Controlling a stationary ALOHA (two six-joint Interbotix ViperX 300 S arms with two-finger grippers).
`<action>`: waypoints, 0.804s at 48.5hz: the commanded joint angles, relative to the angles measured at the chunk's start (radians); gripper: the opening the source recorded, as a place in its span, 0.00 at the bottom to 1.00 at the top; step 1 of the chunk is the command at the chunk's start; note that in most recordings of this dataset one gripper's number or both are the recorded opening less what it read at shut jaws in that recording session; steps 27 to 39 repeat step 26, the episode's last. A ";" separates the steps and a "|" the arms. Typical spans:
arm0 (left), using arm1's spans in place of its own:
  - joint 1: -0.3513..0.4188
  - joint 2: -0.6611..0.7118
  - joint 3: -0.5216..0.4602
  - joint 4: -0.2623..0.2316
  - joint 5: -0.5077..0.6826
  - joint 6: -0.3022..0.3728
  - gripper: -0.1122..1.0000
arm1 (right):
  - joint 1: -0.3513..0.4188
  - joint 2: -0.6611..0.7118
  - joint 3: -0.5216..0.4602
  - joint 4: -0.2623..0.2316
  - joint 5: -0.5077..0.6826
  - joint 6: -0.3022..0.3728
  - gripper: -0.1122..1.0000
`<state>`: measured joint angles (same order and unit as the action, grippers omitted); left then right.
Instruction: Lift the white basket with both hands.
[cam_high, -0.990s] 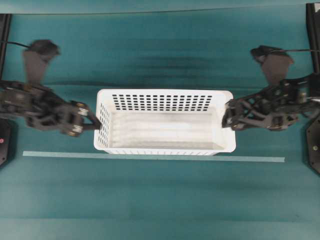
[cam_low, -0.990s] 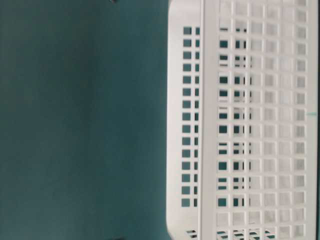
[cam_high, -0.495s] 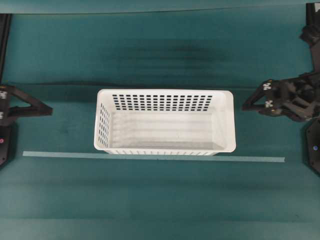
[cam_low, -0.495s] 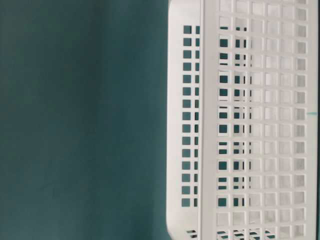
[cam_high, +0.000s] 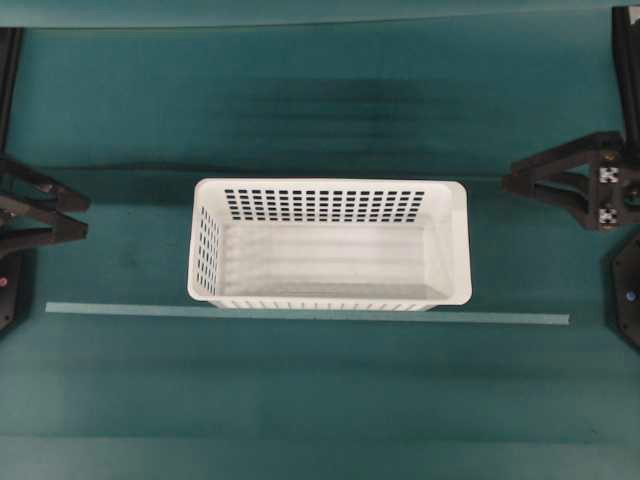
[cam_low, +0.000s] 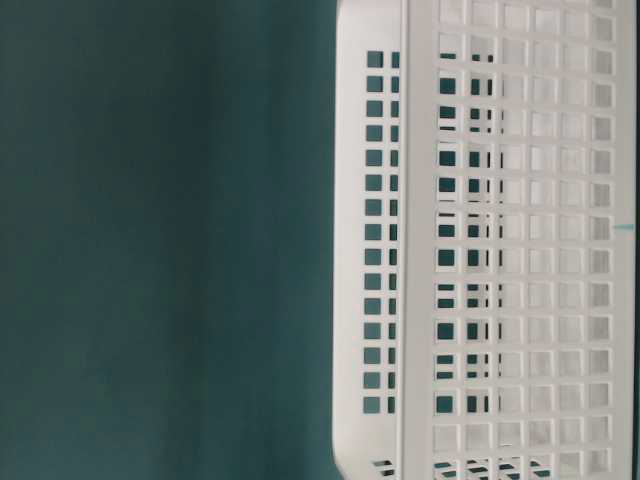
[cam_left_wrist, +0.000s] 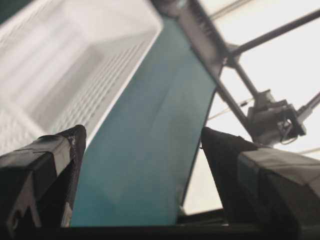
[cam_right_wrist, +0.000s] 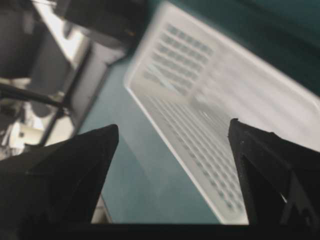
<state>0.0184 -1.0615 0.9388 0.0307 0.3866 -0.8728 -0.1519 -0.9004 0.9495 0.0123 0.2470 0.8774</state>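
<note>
The white basket (cam_high: 330, 185) stands upright in the middle of the teal table, and nothing shows inside it. My left gripper (cam_high: 85, 216) is open at the far left edge, well apart from the basket's left wall. My right gripper (cam_high: 512, 183) is open at the far right, a short gap from the right wall. In the left wrist view the left gripper (cam_left_wrist: 142, 145) frames bare teal table, with the basket (cam_left_wrist: 75, 60) up and to the left. The right gripper (cam_right_wrist: 172, 131) frames table and the basket's perforated wall (cam_right_wrist: 225, 100). The table-level view shows only the basket (cam_low: 520, 240).
A pale tape strip (cam_high: 300, 314) runs across the table just in front of the basket. Black arm bases sit at the left edge (cam_high: 8, 285) and the right edge (cam_high: 625, 300). The opposite arm's stand (cam_left_wrist: 275, 120) shows beyond the table's end.
Both grippers were at the basket's end walls a second ago and have drawn back outward to the table's sides. The basket has not moved.
</note>
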 joint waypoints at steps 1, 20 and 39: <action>-0.005 0.008 -0.032 0.005 -0.055 0.092 0.89 | 0.021 0.012 -0.009 -0.020 -0.071 -0.072 0.93; -0.018 -0.126 -0.086 0.005 -0.104 0.586 0.89 | 0.121 -0.071 -0.012 -0.048 -0.265 -0.586 0.92; -0.018 -0.153 -0.098 0.005 -0.103 0.640 0.89 | 0.133 -0.106 -0.015 -0.048 -0.265 -0.655 0.92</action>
